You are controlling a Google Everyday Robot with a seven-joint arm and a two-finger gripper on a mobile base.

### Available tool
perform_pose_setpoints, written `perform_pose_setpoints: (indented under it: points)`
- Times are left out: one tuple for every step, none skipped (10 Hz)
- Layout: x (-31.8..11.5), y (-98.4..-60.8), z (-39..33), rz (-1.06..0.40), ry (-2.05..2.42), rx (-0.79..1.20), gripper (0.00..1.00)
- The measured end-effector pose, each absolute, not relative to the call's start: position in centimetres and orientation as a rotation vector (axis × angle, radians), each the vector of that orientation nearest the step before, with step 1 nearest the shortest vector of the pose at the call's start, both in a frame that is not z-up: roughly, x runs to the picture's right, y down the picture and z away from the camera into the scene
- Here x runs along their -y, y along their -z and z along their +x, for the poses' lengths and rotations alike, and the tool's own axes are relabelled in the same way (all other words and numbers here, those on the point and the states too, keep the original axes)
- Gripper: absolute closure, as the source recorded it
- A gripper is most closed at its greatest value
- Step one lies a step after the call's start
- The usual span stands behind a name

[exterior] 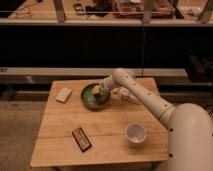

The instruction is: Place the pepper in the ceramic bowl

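The green ceramic bowl (90, 100) sits at the back middle of the wooden table (60, 125). My gripper (99, 92) hangs low over the bowl's right half, just inside its rim, with the white arm (150, 102) reaching in from the lower right. I cannot make out the pepper; the gripper hides the spot where it could be.
A white cup (135, 133) stands at the front right. A flat dark red packet (81, 138) lies at the front middle. A pale block (63, 94) rests at the back left, and a crumpled pale bag (123, 95) lies behind the arm. A dark counter runs behind the table.
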State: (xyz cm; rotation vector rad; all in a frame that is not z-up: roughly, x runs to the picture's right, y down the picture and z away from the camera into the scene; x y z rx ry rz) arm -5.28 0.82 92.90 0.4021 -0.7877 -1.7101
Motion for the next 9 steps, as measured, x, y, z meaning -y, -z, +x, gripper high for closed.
perform_pose_setpoints:
  points:
    - [-0.9,-93.0,-5.2,0.398,1.715,0.789,0.46]
    - [-1.0,-93.1,-5.2,0.392,1.72,0.79,0.34]
    - [-1.0,-93.1,-5.2,0.389,1.724,0.789,0.26]
    - [-0.8,-93.1,-5.2,0.388,1.728,0.786,0.25]
    - [-0.7,-93.1,-5.1,0.385,1.729,0.782,0.25]
    - [-0.5,-93.1,-4.9,0.378,1.73,0.772,0.25]
    - [-0.3,-93.2,-4.7,0.368,1.735,0.758,0.25]
    - [0.2,-93.0,-4.5,0.364,1.733,0.74,0.25]
    - [1.0,-92.7,-4.0,0.361,1.726,0.716,0.25]
